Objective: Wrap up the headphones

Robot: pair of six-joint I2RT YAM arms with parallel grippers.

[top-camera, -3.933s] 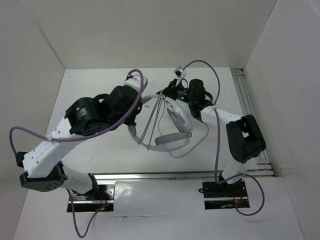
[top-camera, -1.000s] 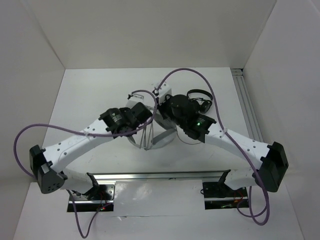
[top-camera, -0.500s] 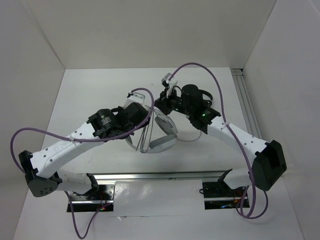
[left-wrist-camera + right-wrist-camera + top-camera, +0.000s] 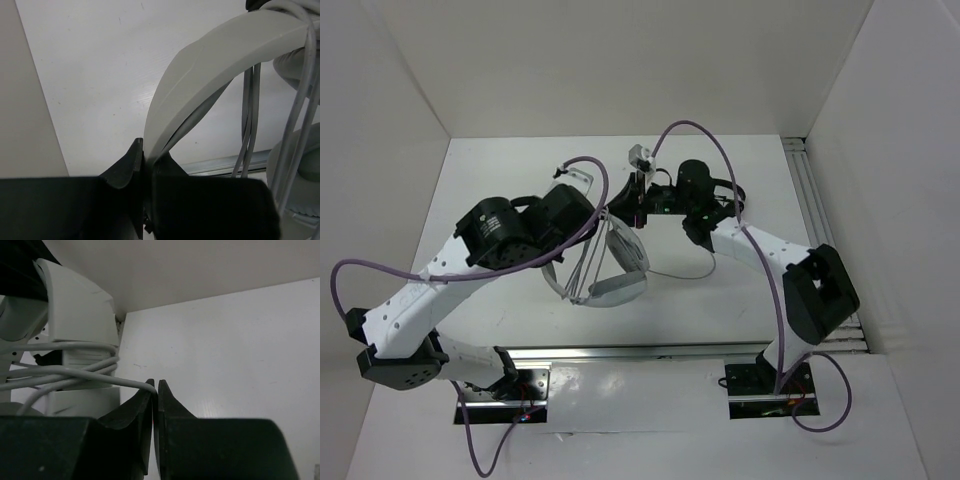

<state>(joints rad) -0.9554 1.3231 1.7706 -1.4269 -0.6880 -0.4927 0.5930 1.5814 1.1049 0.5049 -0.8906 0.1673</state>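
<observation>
My left gripper clamps the headband of the headphones above the counter — my right gripper pinches the cable just beside the band; the next loop, I think, goes across it.

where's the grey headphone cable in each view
top external: cable at centre, strands across the headphones
left wrist: right side, strands hanging under the headband
right wrist: left, wound round the headband, running into the right end effector
shared landmark: the wide white headband
</observation>
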